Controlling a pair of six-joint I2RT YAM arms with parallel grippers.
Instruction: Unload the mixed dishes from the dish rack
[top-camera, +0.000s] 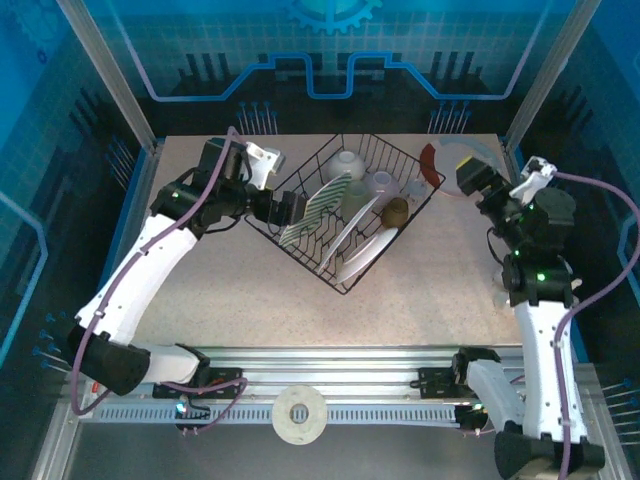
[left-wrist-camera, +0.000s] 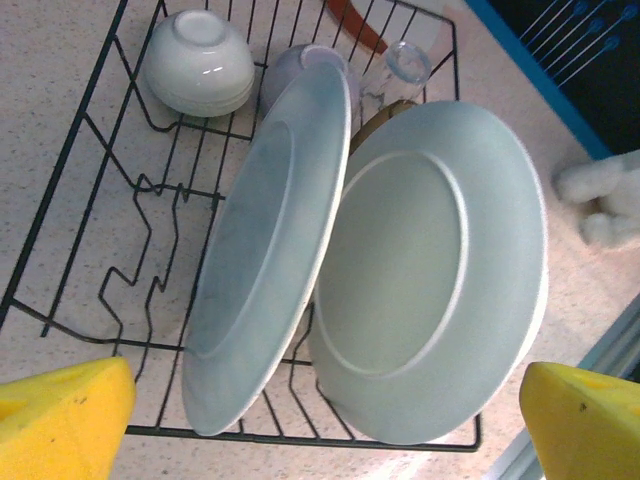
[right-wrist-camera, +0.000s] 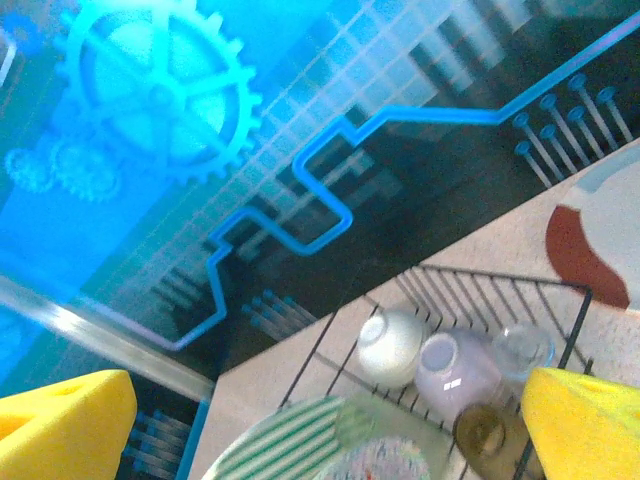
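**A:** Where is the rack sitting?

**B:** The rack (top-camera: 396, 241) is sitting mid-frame in the top view, turned cornerwise on the table (top-camera: 230, 300).

**A:** What is resting in it?

**B:** The striped plate (top-camera: 322, 205) is leaning at the left. The squiggle plate (top-camera: 360, 222) is standing just right of it, and the white plate (top-camera: 372, 254) is leaning toward the rack's lower corner. The bowl (top-camera: 345, 162) is lying upside down near the upper corner, with the lavender cup (top-camera: 381, 182) just right of it. The brown cup (top-camera: 396, 211) is sitting below that.

**A:** What is the left gripper doing?

**B:** The left gripper (top-camera: 290, 208) is hovering at the rack's left edge, pointing at the plates. Its jaws are gaping wide and gripping nothing. In its wrist view the yellow pads (left-wrist-camera: 60, 420) are showing in the bottom corners, and the backs of two plates are standing beyond them, untouched.

**A:** And the right one?

**B:** The right gripper (top-camera: 472, 178) is hanging at the right of the frame, apart from the rack's right corner. It is near a red-and-white plate (top-camera: 445, 158) lying on the table. Its jaws are also standing fully open, holding nothing.
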